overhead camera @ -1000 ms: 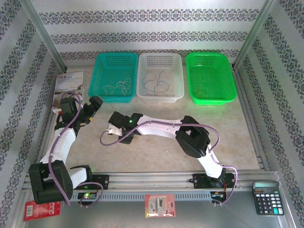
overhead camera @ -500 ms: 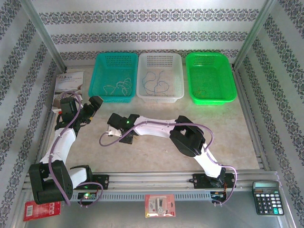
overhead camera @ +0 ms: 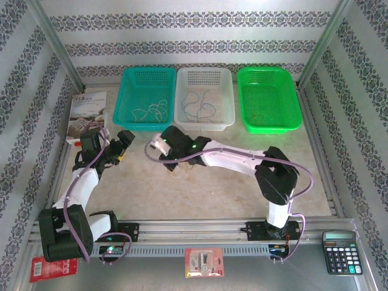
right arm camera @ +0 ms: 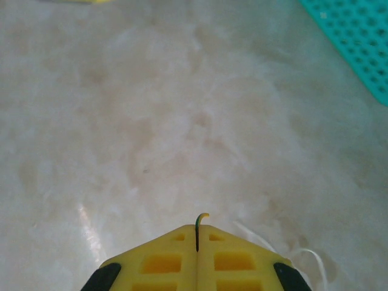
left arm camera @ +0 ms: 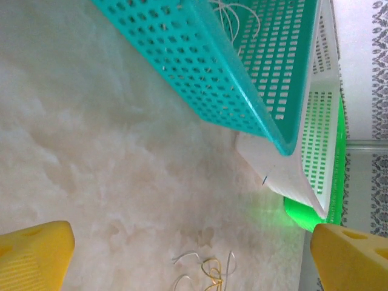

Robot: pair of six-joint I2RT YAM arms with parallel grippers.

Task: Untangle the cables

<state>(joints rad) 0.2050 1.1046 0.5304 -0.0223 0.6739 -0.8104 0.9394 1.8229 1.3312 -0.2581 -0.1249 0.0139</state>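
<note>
Yellow right hand (right arm camera: 197, 233) low over glossy marbled tabletop (right arm camera: 151, 121), pinching a thin dark cable (right arm camera: 198, 219), left hand (left arm camera: 194, 254) spread wide, limp whitish loops (left arm camera: 203, 273) ahead.

The left arm (overhead camera: 82, 182) and the right arm (overhead camera: 233, 159) are built alike: glossy white links joined by blocky black housings (overhead camera: 276, 182). A thin mauve cord (overhead camera: 311, 180) runs back from each set of fingers along the links to a black base (overhead camera: 267, 230). Just behind the fingers of the right gripper (right arm camera: 197, 231), a small green light (overhead camera: 193, 144) shows on the dark wrist. Those fingers (right arm camera: 159, 264) are bright yellow with rectangular recesses, and black pieces sit at their outer corners. The left gripper (left arm camera: 194, 257) has yellow fingers (left arm camera: 33, 257) too — faintly ribbed, with small round holes near the tips.
</note>
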